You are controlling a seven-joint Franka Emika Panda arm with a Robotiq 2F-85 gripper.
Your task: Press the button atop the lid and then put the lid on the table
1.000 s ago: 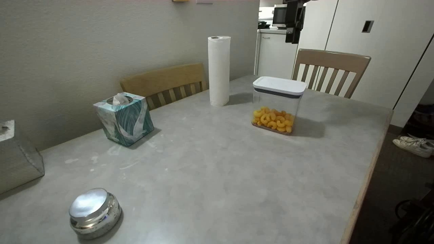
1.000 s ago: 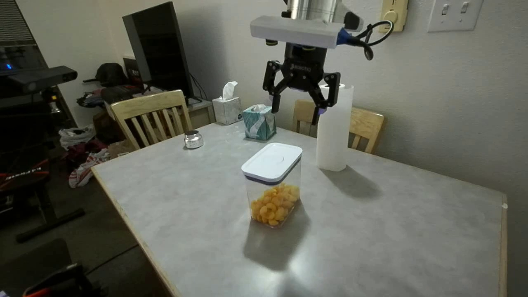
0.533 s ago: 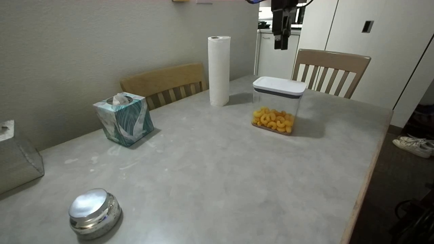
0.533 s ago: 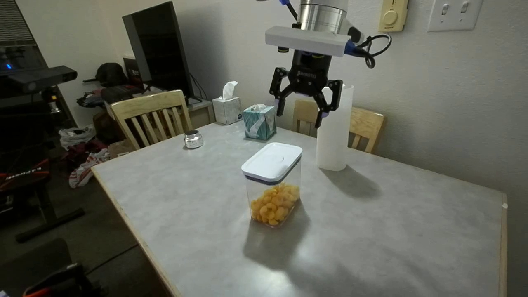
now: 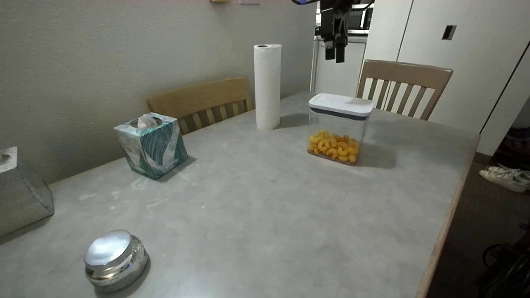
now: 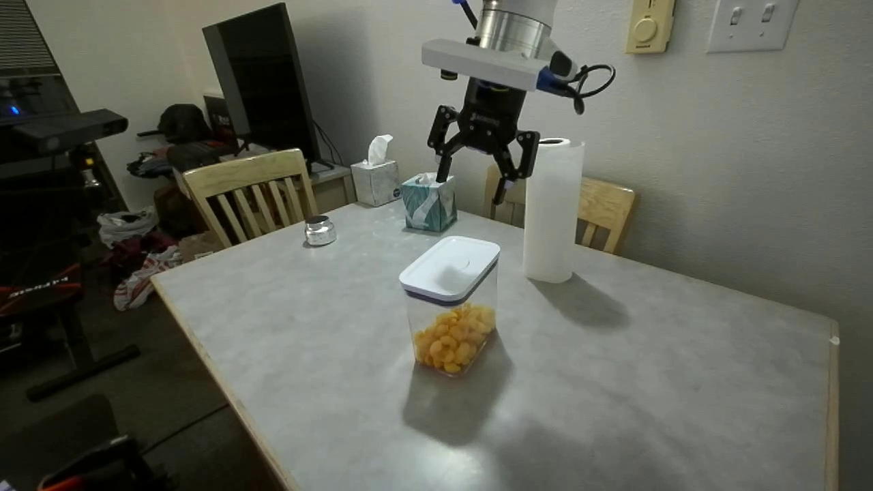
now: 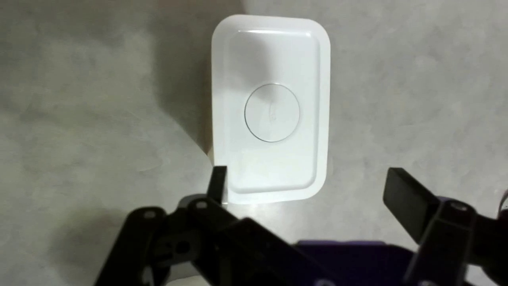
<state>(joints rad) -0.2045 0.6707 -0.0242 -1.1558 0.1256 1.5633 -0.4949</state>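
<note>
While the gripper (image 6: 470,189) hangs over the table (image 6: 327,327), fingers spread wide and nothing I can see in their grip, the lid (image 5: 341,104) sits on the tub (image 5: 334,138), well in from the wall-side edge, the button (image 7: 272,113) at its centre. A paper roll (image 5: 268,87) stands nearer that edge.

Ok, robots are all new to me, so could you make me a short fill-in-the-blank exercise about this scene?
The lid sits on ____ of the clear container.
Seen in the wrist view, the lid and its button are both coloured ____.
Holding nothing, the end effector is ____ rather than shut.
The tissue boxes on the table number ____.

Missing words: top; white; open; two.
</note>
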